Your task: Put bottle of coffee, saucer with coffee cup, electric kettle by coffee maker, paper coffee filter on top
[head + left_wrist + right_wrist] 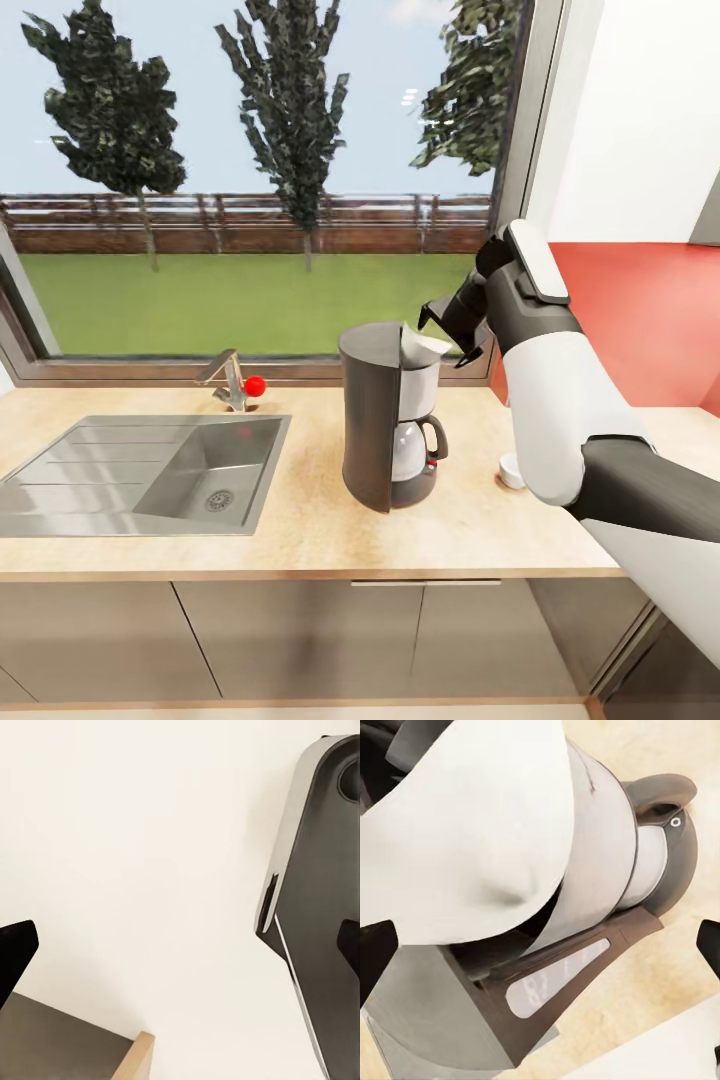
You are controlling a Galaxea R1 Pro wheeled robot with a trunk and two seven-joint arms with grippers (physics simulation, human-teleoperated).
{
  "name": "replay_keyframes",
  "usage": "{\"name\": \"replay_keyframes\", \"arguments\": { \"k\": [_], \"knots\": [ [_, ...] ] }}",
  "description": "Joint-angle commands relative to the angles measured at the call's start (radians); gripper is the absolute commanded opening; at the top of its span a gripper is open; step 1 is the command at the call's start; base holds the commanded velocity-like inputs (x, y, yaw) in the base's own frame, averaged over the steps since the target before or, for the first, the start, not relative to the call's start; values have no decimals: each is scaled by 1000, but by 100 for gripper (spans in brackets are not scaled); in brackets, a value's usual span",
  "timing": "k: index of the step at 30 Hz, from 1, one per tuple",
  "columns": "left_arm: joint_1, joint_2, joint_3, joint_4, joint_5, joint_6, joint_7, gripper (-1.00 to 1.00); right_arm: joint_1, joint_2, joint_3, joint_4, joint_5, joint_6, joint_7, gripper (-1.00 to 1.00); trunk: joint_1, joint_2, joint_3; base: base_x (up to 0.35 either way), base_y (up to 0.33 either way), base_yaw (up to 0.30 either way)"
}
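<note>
Our right hand [447, 327] hovers with fingers apart just right of the coffee maker [390, 428] on the counter [300, 520], paper filter [420, 346] sitting on top.

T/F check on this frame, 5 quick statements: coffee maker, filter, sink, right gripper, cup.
1. The coffee maker stands on the countertop. True.
2. A paper coffee filter sits at the top of the coffee maker. True; the right wrist view shows it large and white.
3. The sink lies to the right of the coffee maker in the head view. False; it is on the left.
4. The right gripper is clamped on the carafe handle. False; its fingers stand apart, up beside the filter.
5. The white cup rests on a saucer. False; it sits directly on the countertop.
</note>
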State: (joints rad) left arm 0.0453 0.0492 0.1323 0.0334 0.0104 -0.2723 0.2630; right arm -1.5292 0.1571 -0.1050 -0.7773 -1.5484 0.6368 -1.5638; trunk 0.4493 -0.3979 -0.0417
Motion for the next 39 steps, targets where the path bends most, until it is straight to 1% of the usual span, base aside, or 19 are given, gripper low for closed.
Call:
{"name": "replay_keyframes", "arguments": {
  "k": [1,18,23,39],
  "knots": [
    [-1,0,6,2,1,-7,-1,100,-1,1,-4,0,-4,11,-7,100,1,-2,-2,0,0,0],
    [-1,2,6,2,2,-8,-1,100,-1,1,-4,0,-4,11,-7,100,1,-2,-2,0,0,0],
    [-1,3,11,2,2,-6,-1,100,-1,1,-4,1,-4,11,-7,100,1,-2,-2,-4,-1,0],
    [-1,3,12,1,2,-5,-1,100,0,1,-4,1,-4,11,-7,100,1,-2,-2,-244,-186,0]
  ]
}}
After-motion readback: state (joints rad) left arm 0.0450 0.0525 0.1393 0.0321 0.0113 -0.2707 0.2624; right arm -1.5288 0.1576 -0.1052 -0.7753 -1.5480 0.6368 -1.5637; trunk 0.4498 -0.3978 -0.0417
